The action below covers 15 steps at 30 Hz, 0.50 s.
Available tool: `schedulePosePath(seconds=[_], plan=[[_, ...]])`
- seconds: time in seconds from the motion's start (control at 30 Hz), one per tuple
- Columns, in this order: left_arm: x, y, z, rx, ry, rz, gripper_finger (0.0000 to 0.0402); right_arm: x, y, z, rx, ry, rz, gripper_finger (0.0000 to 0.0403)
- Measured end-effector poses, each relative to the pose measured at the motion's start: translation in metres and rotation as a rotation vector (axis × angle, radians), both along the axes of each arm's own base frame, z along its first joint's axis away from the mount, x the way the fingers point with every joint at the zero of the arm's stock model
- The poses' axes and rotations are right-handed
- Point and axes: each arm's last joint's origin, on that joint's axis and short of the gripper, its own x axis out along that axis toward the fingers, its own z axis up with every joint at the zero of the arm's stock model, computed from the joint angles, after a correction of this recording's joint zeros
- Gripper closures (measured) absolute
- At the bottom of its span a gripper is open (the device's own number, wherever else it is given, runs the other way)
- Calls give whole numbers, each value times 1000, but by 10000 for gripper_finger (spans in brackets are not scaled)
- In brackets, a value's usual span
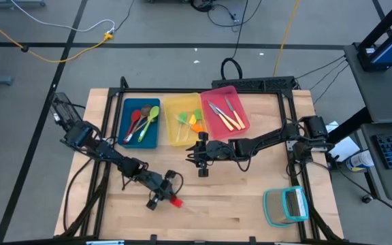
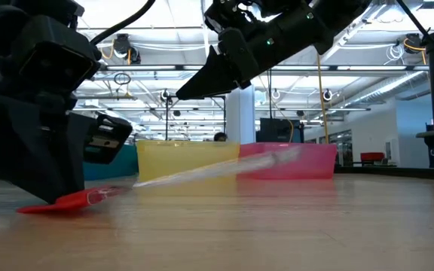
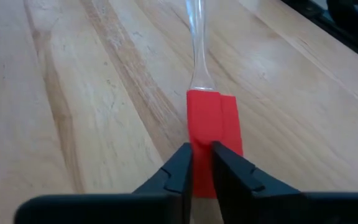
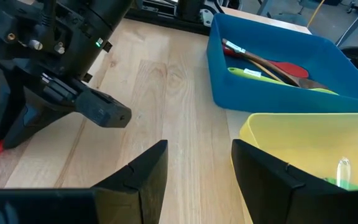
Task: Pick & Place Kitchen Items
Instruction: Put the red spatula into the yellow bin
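The left gripper (image 3: 201, 163) is seen low over the table's (image 1: 237, 204) front, its fingers clamped on the red head of a clear-handled spatula (image 3: 210, 127) with its handle raised off the wood. Behind, spoons (image 1: 143, 121) are held in the blue bin (image 1: 129, 136). The right gripper (image 4: 199, 163) is kept spread and empty beside the yellow bin (image 4: 303, 134).

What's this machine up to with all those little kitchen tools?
It is sorting utensils into coloured bins. The left gripper is down at the table, its fingers pinching the red head of a clear-handled spatula with its handle raised off the wood. The right gripper hangs open above the table just in front of the yellow bin. Spoons lie in the blue bin, and yellow-handled knives in the pink bin.
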Motion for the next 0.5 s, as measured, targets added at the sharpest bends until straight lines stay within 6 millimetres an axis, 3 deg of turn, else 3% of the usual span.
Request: schedulePosePath(seconds=[0.23,0.5], plan=[[0,0,0,-2,0,3,397,2,-1,4,-77,-35,34,232],[1,-1,2,-66,9,45,376,5,0,12,-37,-126,22,232]])
